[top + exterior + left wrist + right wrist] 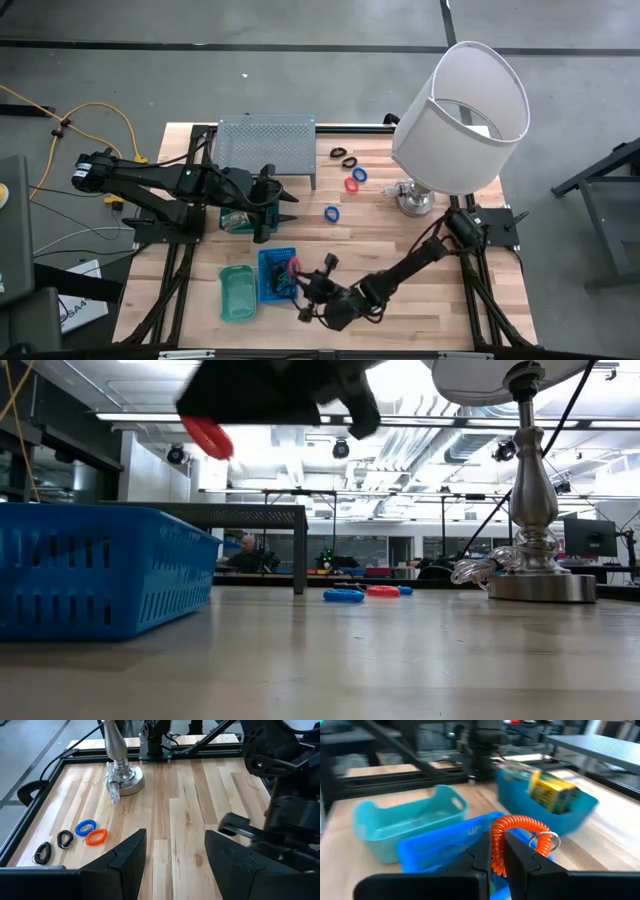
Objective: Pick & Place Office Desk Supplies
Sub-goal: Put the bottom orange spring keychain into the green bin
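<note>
One red coil ring [516,839] is hanging clenched in the right gripper [496,851] over the blue tray [277,272] — probably; released off-centre, it risks catching the rim. Left gripper [175,849] is waiting, jaws spread.

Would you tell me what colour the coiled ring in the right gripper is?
Orange-red; the coiled ring shows best in the right wrist view.

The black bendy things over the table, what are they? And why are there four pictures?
They are two robot arms tidying desk supplies. One camera looks down from above, one sits at table height, and one rides on each wrist. The right gripper is shut on a red coil ring above the blue basket. The left gripper waits open by the grey rack. More rings and black loops lie on the wooden table near the lamp, and a teal tray sits beside the basket.
</note>
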Action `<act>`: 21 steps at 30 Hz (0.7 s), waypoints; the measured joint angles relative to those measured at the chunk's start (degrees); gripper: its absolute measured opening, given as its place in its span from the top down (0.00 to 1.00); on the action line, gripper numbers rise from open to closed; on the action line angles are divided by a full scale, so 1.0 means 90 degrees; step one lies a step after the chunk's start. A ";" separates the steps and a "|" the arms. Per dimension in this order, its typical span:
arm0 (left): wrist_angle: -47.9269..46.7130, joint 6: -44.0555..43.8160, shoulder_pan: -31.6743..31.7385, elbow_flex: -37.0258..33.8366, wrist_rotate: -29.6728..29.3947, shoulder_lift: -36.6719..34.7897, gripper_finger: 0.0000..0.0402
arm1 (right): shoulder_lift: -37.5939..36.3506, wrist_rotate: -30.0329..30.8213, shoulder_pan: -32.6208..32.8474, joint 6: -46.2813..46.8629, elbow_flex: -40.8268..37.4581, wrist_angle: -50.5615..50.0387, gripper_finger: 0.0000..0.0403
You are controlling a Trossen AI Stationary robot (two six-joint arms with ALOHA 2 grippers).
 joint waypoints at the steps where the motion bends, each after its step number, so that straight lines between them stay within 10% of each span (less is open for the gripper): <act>1: 0.0000 -0.0002 0.0000 0.0000 -0.0002 0.0001 0.52 | 0.0000 -0.0101 0.0028 -0.0138 0.0000 0.0116 0.94; 21: 0.0143 -0.0002 -0.0002 0.0000 0.0001 0.0002 0.52 | 0.0000 -0.1989 0.0309 -0.1445 0.0000 0.1952 0.94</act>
